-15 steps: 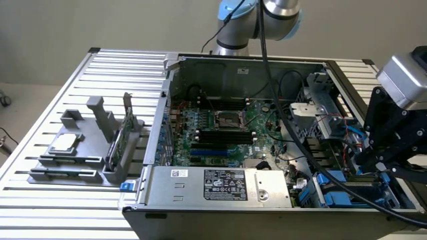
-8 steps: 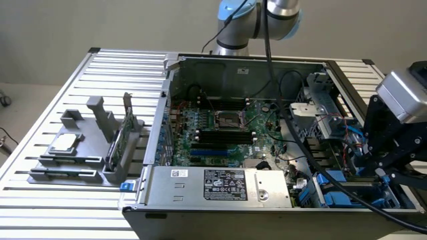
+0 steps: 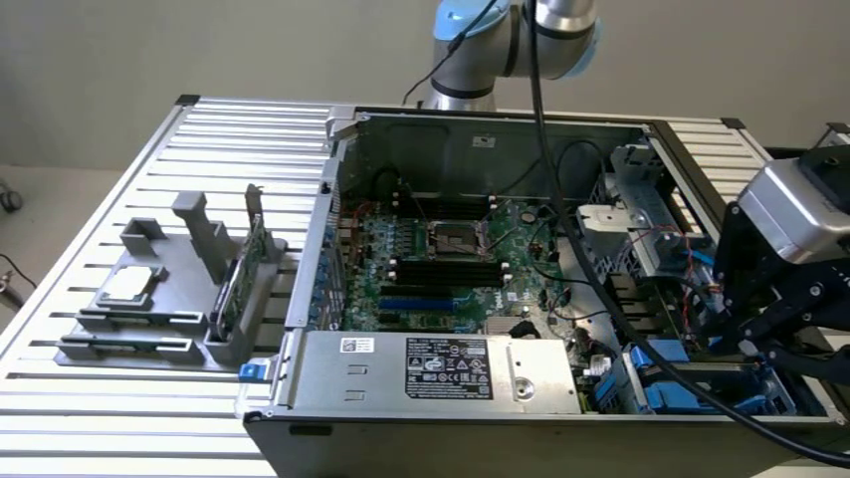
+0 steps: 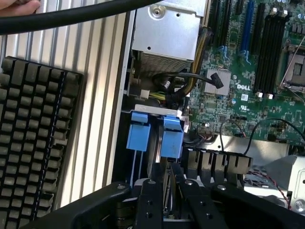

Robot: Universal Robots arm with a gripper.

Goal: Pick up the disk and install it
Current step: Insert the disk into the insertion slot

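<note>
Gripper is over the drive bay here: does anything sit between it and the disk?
Nothing visible does. The gripper hangs right at the disk, which stands on edge in the drive bay beside a second blue carrier. Black cables loop beyond the bay, not between the two.

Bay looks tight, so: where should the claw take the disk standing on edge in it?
I'd pinch the disk across its two flat faces, at the end opposite its blue tab, coming in along its length. It stands on edge, thin, with a second blue carrier close beside it.
</note>
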